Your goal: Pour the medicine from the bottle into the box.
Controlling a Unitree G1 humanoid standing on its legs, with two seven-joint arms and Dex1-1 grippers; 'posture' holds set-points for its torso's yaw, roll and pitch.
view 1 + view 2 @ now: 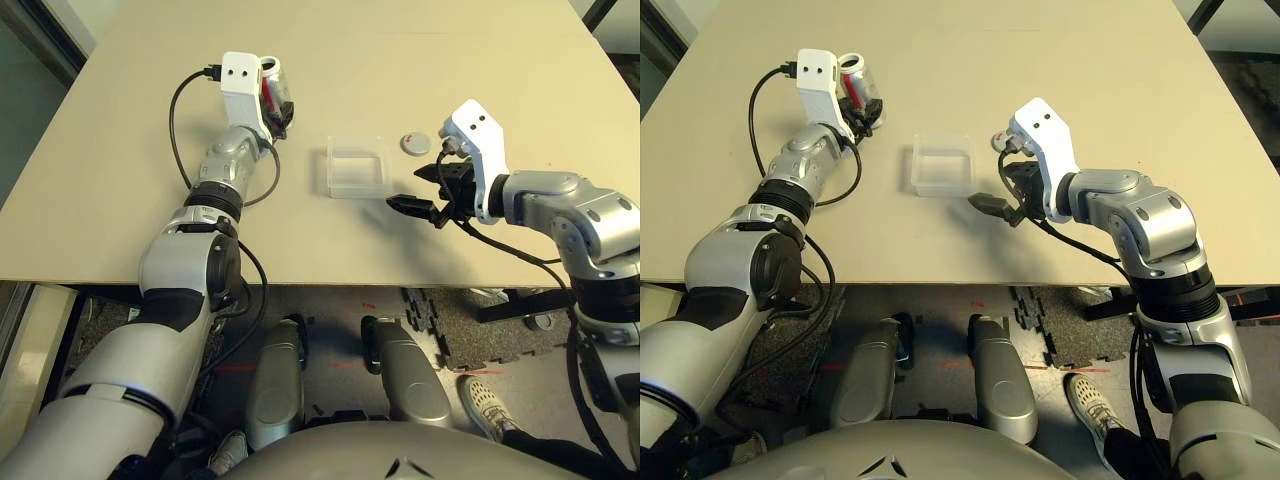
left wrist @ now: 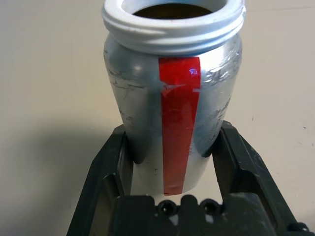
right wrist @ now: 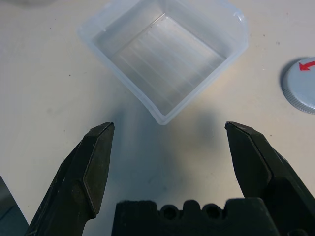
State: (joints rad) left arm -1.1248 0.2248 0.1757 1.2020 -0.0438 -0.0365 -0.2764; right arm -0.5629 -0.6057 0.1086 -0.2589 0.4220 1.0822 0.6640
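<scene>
The bottle (image 2: 177, 98) is silver-grey with a red stripe, and its mouth is uncapped and dark inside. My left gripper (image 1: 276, 108) is shut on its lower body, holding it upright to the left of the box (image 1: 355, 167). The box is a clear shallow square tray in the middle of the table, and it looks empty in the right wrist view. My right gripper (image 1: 416, 190) is open just right of and nearer than the box (image 3: 165, 54). Its fingers (image 3: 98, 162) point at the box's near corner and hold nothing.
A loose round grey cap (image 1: 416, 143) with a red mark lies on the table right of the box, just beyond my right gripper. The tan table (image 1: 420, 60) stretches wide behind the box. Its front edge (image 1: 330, 283) runs close below both forearms.
</scene>
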